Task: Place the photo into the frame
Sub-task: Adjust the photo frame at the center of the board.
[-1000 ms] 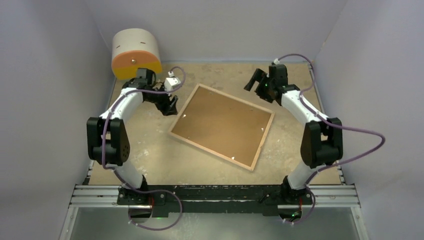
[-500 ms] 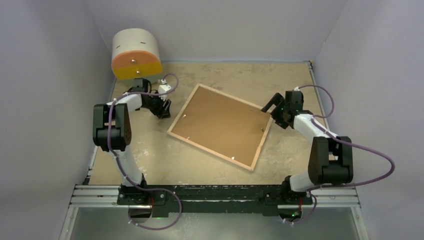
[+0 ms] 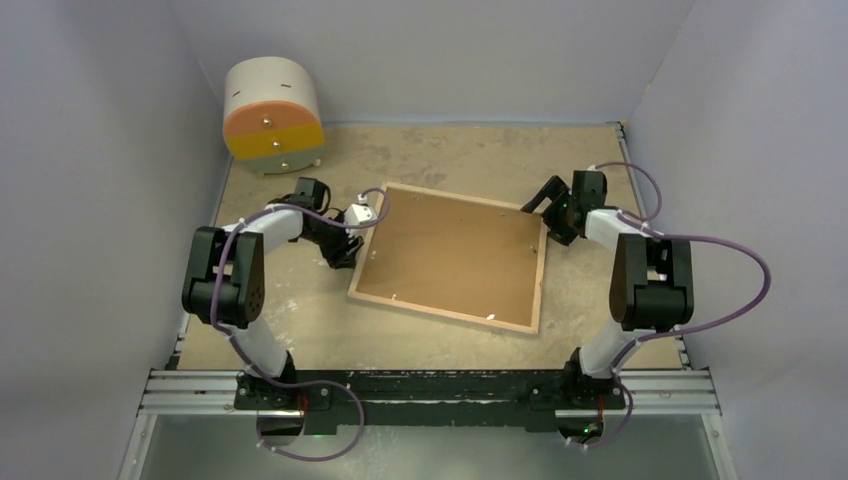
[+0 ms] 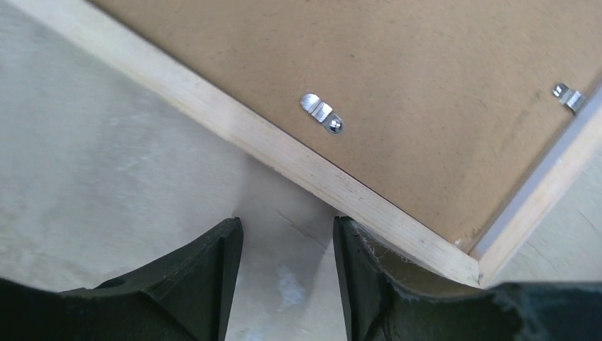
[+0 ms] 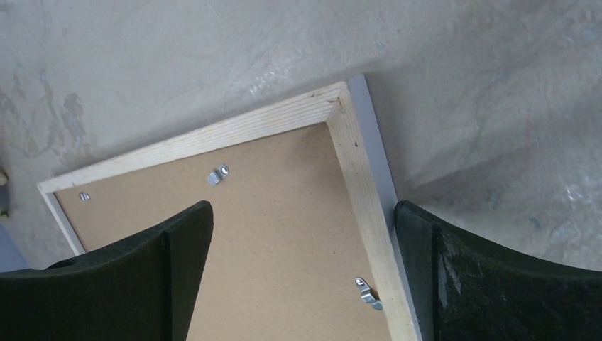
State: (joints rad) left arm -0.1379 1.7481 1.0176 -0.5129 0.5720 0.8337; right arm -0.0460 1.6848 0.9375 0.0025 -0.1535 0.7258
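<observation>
Left hand (image 4: 285,229) stood part-open over the desk (image 3: 450,150) beside the frame (image 3: 445,312) rim; right hand (image 5: 304,213) gaped wide astride a corner. Frame lay face-down; we saw only backing board (image 3: 455,255), photo hidden.

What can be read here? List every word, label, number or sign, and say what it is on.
No readable text in any view.
The frame: bare wooden rim, no mark.
The board: plain brown, no print.
The clips: bare metal, no stamp seen.
The drawer box: no label seen; small in view.
</observation>
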